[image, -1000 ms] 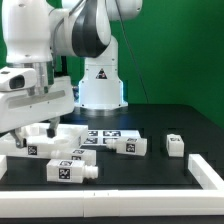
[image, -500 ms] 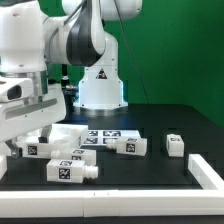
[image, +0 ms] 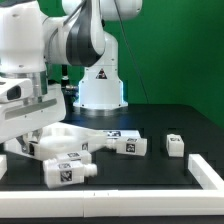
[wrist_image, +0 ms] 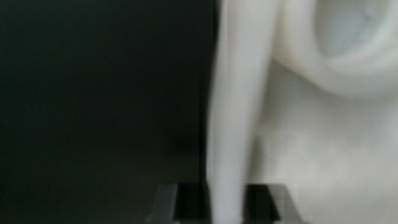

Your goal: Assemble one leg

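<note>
Nearest the camera, the leg point(image: 68, 171), a small white plastic block with square black-and-white tags on its faces, lies flat on the black bench point(image: 140, 175), just in front of the large flat white panel with a raised rim point(image: 75, 133). It lies free, nearer the camera than the pincer point(image: 36, 138) and off to the exterior view's right of it.

The white arm's pincer is at the panel's end on the exterior view's left. In the wrist view the pincer point(wrist_image: 222, 200) is closed on the panel's thin white rim point(wrist_image: 240, 100), which runs straight between the two dark fingers point(wrist_image: 267, 198).

To the exterior view's right of the panel lies a second white tagged block point(image: 126, 144), and farther that way, well apart from the panel, a third point(image: 175, 145). Just behind the panel, the marker board point(image: 108, 132) shows its tags. Behind the panel stands the arm's white base point(image: 98, 85).
</note>
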Motion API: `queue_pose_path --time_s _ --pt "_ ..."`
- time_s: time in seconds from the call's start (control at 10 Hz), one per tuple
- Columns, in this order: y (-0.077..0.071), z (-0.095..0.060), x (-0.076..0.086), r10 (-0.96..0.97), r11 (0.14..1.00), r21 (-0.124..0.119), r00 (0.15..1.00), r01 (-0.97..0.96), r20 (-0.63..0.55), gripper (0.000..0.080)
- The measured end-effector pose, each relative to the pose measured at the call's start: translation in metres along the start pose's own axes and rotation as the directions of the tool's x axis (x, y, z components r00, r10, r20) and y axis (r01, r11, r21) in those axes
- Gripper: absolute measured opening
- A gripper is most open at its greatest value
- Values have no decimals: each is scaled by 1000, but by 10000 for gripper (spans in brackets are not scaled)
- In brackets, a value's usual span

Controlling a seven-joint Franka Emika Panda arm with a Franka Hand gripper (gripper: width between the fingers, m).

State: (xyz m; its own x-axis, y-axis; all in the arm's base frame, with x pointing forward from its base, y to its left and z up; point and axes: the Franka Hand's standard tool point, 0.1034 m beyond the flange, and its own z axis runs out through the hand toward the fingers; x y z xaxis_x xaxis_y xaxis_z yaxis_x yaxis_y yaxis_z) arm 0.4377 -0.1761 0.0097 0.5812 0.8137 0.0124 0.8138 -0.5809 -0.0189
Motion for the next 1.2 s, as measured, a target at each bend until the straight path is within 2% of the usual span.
queue_pose_path --time_s 0.3,0.4,0.5,0.6,0.7,0.8,0.9,1.0,1.1,1.2 --pt "-9 -12 -7 22 1000 8 1000 -22 0 55" --pt "-13 -24 -6 95 995 37 995 -95 3 55" --pt "-14 -48 1 169 984 58 986 -169 9 55" --pt "-16 -62 13 293 954 58 956 -294 21 55" --pt "-19 -72 38 398 913 68 916 -401 58 55" --pt "-14 -76 57 433 898 60 899 -436 63 55" --pt "-9 -67 81 518 852 50 852 -522 72 55" --pt "6 -57 115 579 812 38 812 -583 76 55" --pt "25 -56 136 613 787 31 787 -616 70 55" --pt "46 -57 149 644 763 23 763 -646 57 55"
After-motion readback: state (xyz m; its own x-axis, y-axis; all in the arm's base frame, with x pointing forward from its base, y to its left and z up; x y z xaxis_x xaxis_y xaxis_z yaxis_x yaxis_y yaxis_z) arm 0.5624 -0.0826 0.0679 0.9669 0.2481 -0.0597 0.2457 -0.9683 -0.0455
